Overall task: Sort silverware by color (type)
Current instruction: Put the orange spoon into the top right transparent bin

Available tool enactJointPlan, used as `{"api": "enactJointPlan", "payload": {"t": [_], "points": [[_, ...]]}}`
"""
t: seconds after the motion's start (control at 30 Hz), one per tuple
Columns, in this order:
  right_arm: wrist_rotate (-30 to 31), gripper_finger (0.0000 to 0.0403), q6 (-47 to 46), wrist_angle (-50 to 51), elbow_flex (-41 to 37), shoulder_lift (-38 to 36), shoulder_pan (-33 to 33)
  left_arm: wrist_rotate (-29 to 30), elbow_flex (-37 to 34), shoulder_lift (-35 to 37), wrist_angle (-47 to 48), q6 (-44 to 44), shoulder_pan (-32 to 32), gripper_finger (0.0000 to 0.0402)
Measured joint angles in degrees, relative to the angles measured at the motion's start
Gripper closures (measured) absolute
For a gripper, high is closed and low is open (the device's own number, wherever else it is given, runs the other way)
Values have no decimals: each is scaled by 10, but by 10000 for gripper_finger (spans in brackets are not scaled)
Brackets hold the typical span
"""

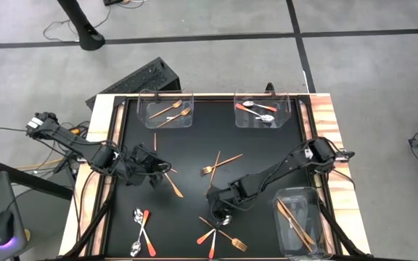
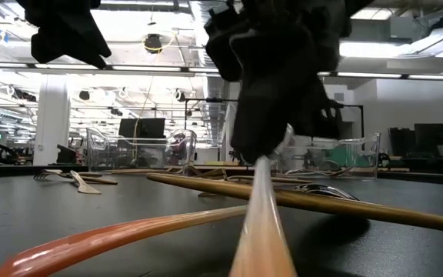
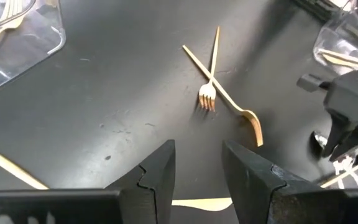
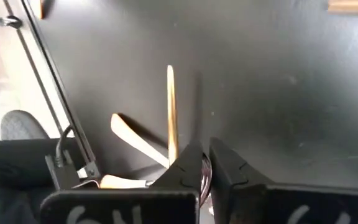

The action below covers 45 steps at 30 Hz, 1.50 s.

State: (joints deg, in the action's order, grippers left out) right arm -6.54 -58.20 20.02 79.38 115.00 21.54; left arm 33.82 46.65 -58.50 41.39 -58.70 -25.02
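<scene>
My right gripper (image 1: 220,210) is down at the near-centre pile of silverware, shut on a red-handled spoon (image 2: 261,219). Around it lie a gold stick (image 4: 171,106), one more red-handled spoon (image 1: 207,236) and a copper fork (image 1: 236,245). My left gripper (image 3: 197,168) is open and hovers left of centre over a pale gold utensil (image 1: 173,186), touching nothing. A copper fork (image 3: 207,98) lies flat, crossed with another gold utensil (image 3: 244,115), at mid-table. Two spoons (image 1: 139,230) lie near the table's near-left corner. My right gripper pinches the spoon between its two fingers at the silver neck (image 2: 281,148) where the handle meets the bowl, coming from above and pointing down. The pale orange handle (image 2: 258,231) runs out toward the near edge. Whether it rests on the table cannot be told.
Three clear bins stand on the black mat: far left (image 1: 187,122) with copper forks, far right (image 1: 290,109) with red-handled spoons, near right (image 1: 318,217) with gold sticks. The mat's wooden rim (image 1: 336,145) borders the work area.
</scene>
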Motion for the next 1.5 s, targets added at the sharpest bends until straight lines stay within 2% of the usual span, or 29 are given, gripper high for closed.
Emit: {"api": "enactJointPlan", "payload": {"t": [0.3,0.57,0.73,0.87,1.07,1.27,1.4,1.5], "points": [[12,389,60,130,81,0,-30,9,0,0,42,6,0,284],[100,388,138,345,215,1,-75,28,0,0,76,43,0,284],[120,387,180,425,306,1,-115,58,0,0,92,90,7,284],[179,387,194,490,375,1,-137,60,0,0,92,155,30,284],[285,386,176,707,434,0,-158,21,0,0,91,217,83,284],[340,386,251,704,414,-46,-207,4,0,0,84,268,135,284],[365,386,326,679,411,-70,-265,-18,0,0,84,255,163,284],[392,386,342,703,411,-91,-316,-25,0,0,80,232,175,284]]}}
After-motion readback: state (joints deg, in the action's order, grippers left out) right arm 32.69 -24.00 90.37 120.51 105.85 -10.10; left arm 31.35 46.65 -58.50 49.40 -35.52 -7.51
